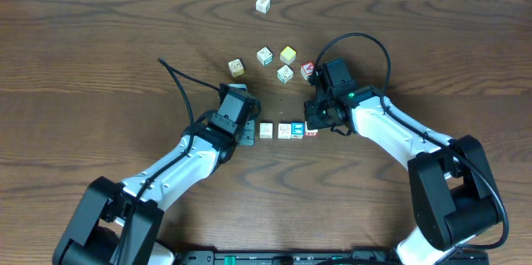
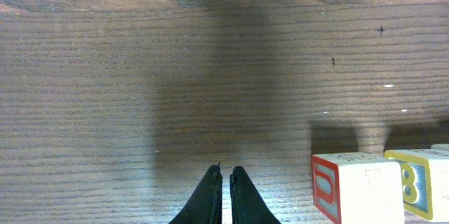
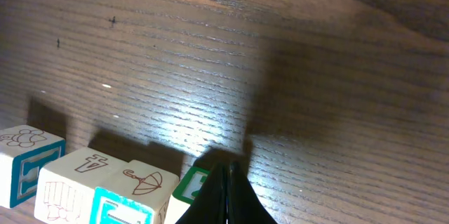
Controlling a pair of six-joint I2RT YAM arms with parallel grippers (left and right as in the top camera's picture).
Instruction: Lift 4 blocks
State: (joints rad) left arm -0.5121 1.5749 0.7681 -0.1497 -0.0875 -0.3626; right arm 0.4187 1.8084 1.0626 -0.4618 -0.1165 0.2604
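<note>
1. My left gripper [image 1: 248,131] is closed tight, fingertips together, with nothing in it.
2. It sits just left of centre in the overhead frame, low over the table [image 1: 100,41].
3. My right gripper [image 1: 315,123], just right of centre, is pinched closed as well and holds nothing.
4. The four blocks [image 1: 285,130] stand on the table in a row with a gap after the leftmost at mid-frame, between my two grippers.
5. In the left wrist view the red-U block [image 2: 354,189] is at lower right, with bare wood between it and my fingertips.
6. In the right wrist view the green-edged block [image 3: 188,184] is at bottom centre, just beside my fingertips; I cannot tell whether they touch.
7. Six loose cubes [image 1: 264,55] lie above the row in the overhead frame, among them a yellow cube [image 1: 288,54].
</note>
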